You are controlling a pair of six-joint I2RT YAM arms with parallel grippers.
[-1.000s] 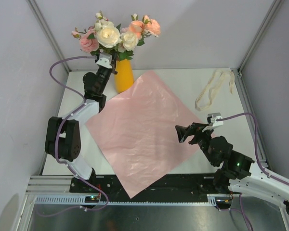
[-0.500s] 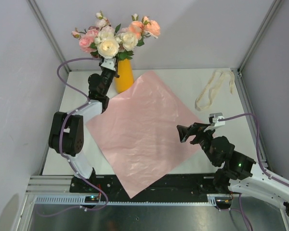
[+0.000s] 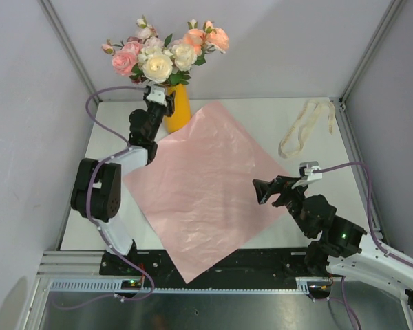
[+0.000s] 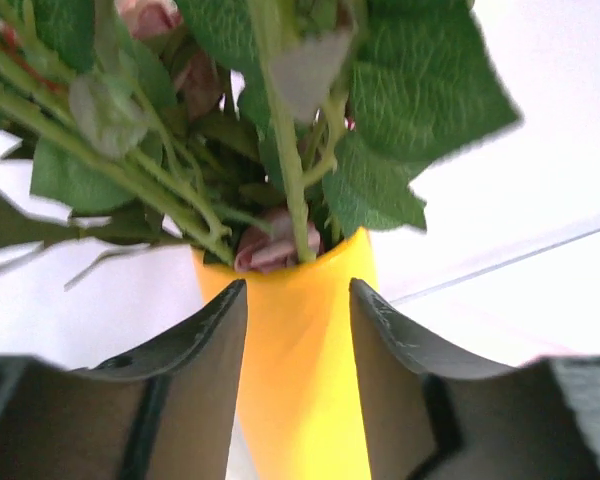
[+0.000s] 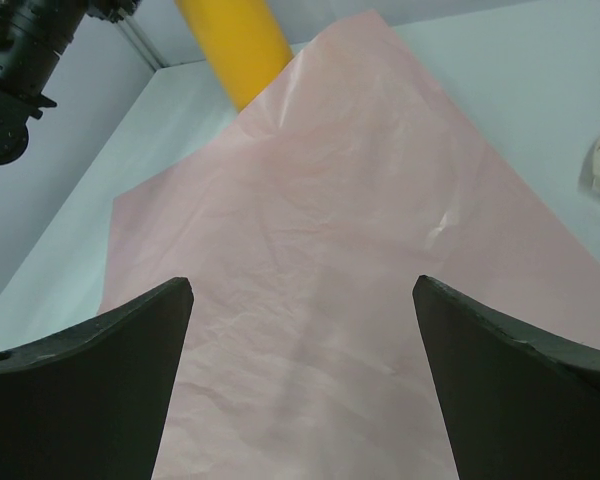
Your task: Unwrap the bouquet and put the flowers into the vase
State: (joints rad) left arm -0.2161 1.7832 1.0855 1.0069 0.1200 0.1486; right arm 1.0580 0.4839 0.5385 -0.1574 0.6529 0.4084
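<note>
- The roses in pink, peach and cream on leafy green stems (image 3: 162, 55) are seen standing in the tall yellow-orange cylindrical vase (image 3: 179, 113) at the far left of the white counter (image 3: 261, 113); the placing is judged all but done.
- The left claw (image 4: 297, 285) is held just before the vase's upper wall, below the leaves, with its jaws parted and nothing between them; whether a finger touches the vase cannot be told.
- A tip-over is the chief risk; the vase is narrow and top-heavy with blooms, so a sideways or forward nudge during withdrawal could topple it.
- A leaf or stem hanging over the rim could be snagged by a finger (the foliage sits very near), and flowers could be dragged out.
- The far corner of the crumpled pink paper sheet (image 3: 206, 185) reaches the vase's foot; whether it lies under it cannot be told; a tug on the sheet might unsettle the vase.
- The right claw (image 5: 301, 285) is spread wide and empty, hovering over the sheet's near right part, well apart from the vase; little danger is expected from it unless the paper is caught.
- The counter is smooth and flat; a loose cream ribbon (image 3: 303, 127) lies at the far right.
- The space is enclosed by pale panel walls (image 3: 289, 48) and aluminium corner posts (image 3: 371, 51); room behind the vase is scant.
</note>
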